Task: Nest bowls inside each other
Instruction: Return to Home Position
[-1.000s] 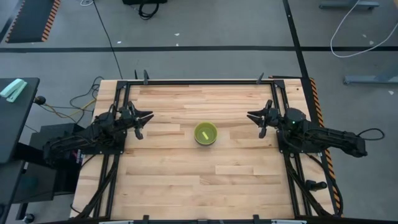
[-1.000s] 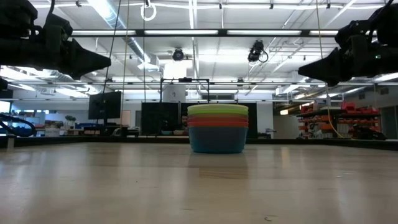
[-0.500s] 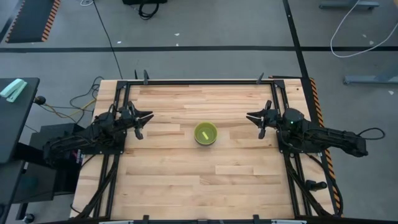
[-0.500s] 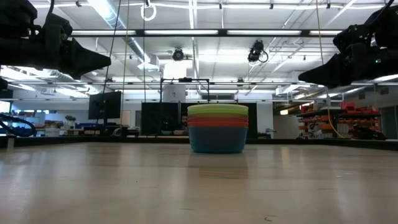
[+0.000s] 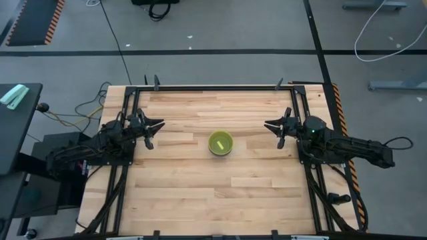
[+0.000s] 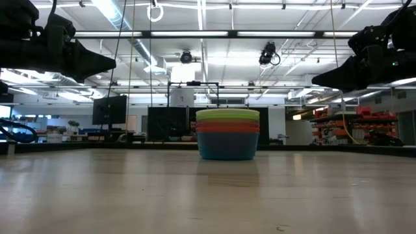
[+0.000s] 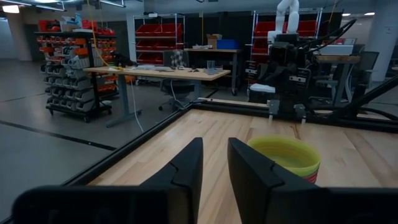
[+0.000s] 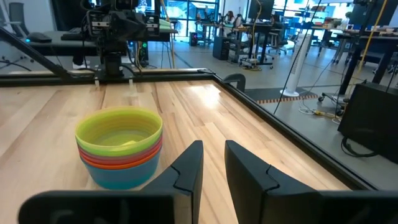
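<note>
The bowls stand nested in one stack at the table's middle, resting on the bottom bowl's base. The right wrist view shows the stack green on top, then pink, orange and blue at the bottom. No yellow or purple bowl shows. The stack also appears in the low view and the left wrist view. My left gripper hovers left of the stack, part open and empty, fingers pointing toward it. My right gripper hovers to the stack's right, likewise part open and empty.
A black metal frame runs along the table's far, left and right edges. Bare wood lies all around the stack. In the low view both grippers hang well above the table top.
My right gripper has dipped a little toward the table and then kept still. The stack of bowls has not moved.
</note>
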